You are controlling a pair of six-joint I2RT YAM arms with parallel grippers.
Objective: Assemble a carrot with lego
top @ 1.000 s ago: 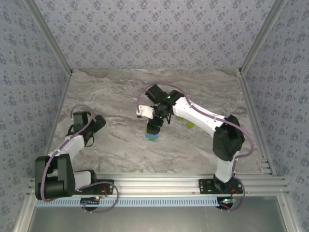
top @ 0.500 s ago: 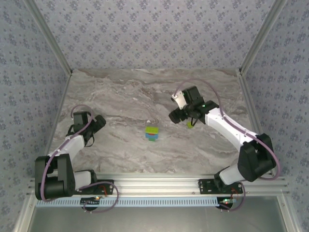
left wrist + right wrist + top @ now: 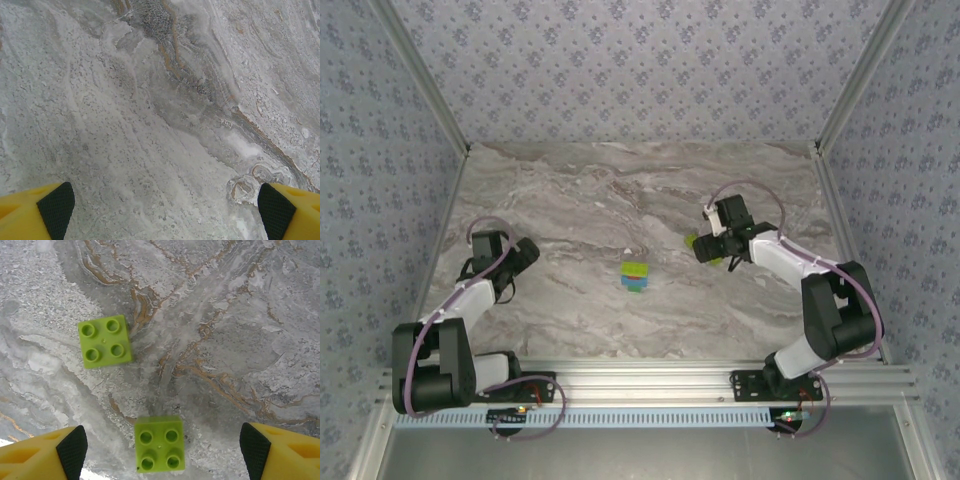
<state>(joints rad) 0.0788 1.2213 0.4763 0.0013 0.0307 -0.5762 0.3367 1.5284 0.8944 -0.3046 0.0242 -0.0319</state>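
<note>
right of the grey marbled table's [image 3: 570,200] middle your right gripper [image 3: 162,449] hangs open, empty, over two yellow-green studded plastic bricks [image 3: 104,341]; closing off-centre may flick the nearer one [image 3: 159,443] away. the striped brick carrot [image 3: 636,276] stands mid-table.

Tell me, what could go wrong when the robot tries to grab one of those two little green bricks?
1. The right gripper hangs open over the nearer small yellow-green studded lego brick. That brick sits nearly square between the gripper's fingers, but it might twist or slip as they close.
2. The second yellow-green lego brick lies close by, so a finger could perhaps nudge it away.
</note>
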